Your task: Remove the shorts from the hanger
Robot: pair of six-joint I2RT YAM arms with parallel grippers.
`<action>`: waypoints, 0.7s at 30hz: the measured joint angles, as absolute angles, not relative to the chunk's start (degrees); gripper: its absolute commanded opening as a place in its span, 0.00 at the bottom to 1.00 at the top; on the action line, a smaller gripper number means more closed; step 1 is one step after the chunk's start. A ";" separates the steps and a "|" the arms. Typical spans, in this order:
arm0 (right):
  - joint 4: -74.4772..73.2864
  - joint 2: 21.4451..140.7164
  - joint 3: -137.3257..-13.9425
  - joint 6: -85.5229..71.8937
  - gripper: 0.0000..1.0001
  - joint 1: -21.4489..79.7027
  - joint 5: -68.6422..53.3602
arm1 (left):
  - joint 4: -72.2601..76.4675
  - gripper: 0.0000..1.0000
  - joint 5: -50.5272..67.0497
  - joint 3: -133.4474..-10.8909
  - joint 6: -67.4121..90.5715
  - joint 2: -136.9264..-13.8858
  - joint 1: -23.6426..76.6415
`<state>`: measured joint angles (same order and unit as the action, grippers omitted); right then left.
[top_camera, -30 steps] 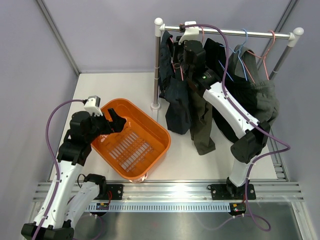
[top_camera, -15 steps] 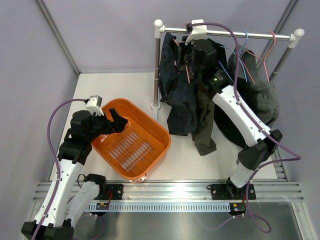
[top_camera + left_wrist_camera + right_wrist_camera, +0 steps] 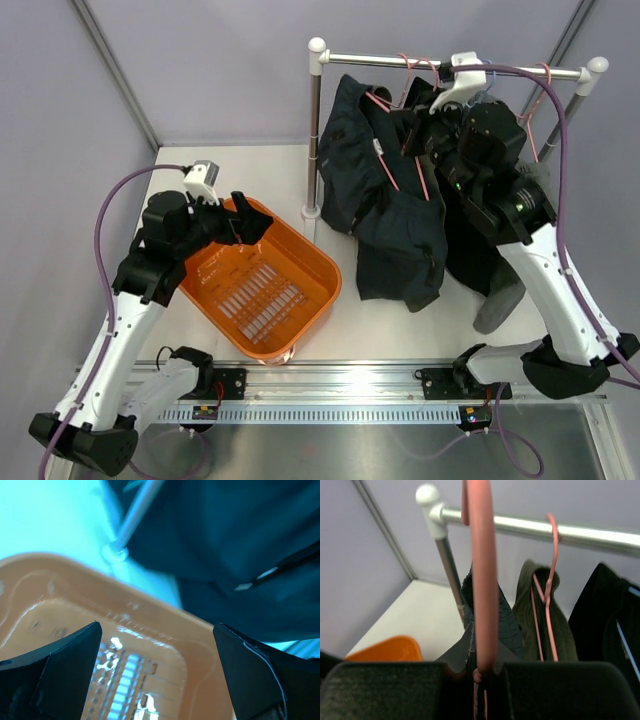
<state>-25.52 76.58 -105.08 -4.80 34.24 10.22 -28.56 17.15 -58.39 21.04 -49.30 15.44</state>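
My right gripper [image 3: 432, 128] is shut on the neck of a pink hanger [image 3: 482, 580], just below the rack's rail [image 3: 520, 69]. Navy shorts [image 3: 385, 215] hang from that hanger and spread out left of the gripper, above the table. The hook's top runs out of the right wrist view. A second pink hanger [image 3: 550, 580] on the rail [image 3: 545, 530] carries olive shorts [image 3: 535, 610]. Black shorts [image 3: 470, 250] hang behind my right arm. My left gripper [image 3: 240, 225] is open and empty over the orange basket's [image 3: 300, 255] far rim; it shows the same in the left wrist view [image 3: 160, 675].
The rack's left post [image 3: 314, 130] stands just beyond the basket, with its foot [image 3: 115, 554] near the rim. A blue hanger [image 3: 490, 75] and another pink one [image 3: 545, 75] hang at the rail's right end. Grey walls close in the table on three sides.
My right gripper moved right along the rail with the pink hanger, and the navy shorts swung out and up. My left gripper shifted right and up over the basket's far rim.
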 measured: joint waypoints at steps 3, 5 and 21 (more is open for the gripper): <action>-28.51 72.99 -100.97 -5.98 0.00 34.24 8.14 | -28.58 0.99 14.81 -64.25 21.04 -52.82 21.96; -30.98 70.26 -97.47 -6.96 0.00 34.24 6.63 | -28.14 0.99 12.51 -67.70 21.17 -55.16 26.24; -43.81 56.60 -85.89 -12.08 0.00 34.39 3.46 | -20.05 0.98 -5.32 -79.13 22.98 -74.22 50.74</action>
